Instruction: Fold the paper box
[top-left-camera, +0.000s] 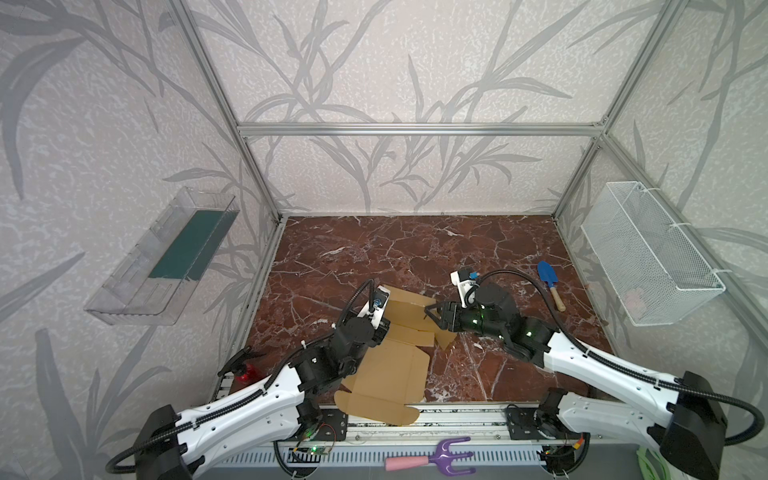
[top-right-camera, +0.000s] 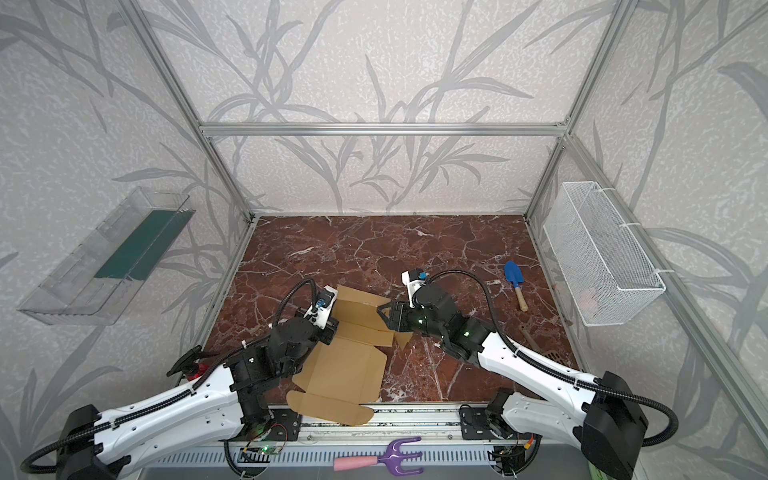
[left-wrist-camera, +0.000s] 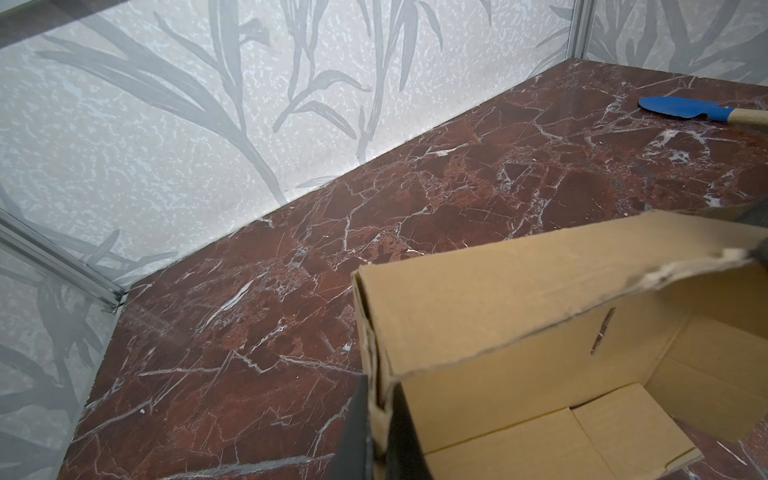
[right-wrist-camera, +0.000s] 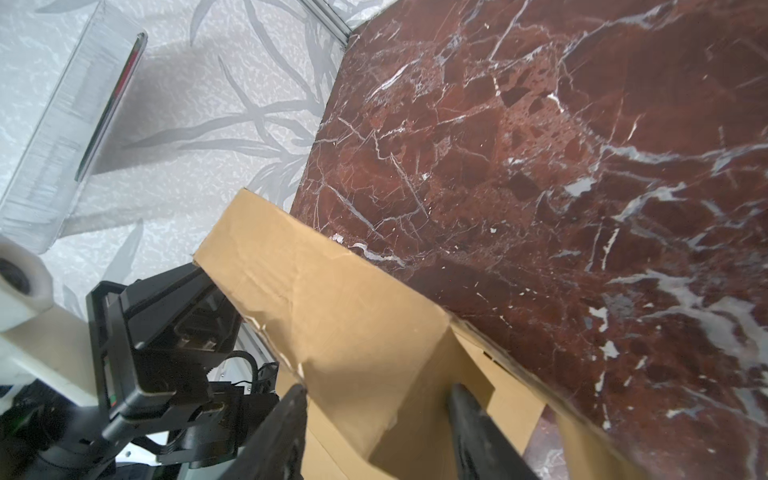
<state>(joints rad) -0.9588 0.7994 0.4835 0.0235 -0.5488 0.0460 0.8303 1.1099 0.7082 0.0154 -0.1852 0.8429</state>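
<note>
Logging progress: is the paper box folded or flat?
Partly: the paper box has a far wall raised, left gripper pinching it; near panels flat.

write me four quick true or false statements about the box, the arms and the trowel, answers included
1. The left gripper has its jaws shut on a wall of the box. True.
2. The box is fully folded. False: its big panels lie flat and open.
3. A blue trowel lies on the table. True.
4. The right gripper holds the trowel. False: its jaws stand apart around a box flap.
</note>
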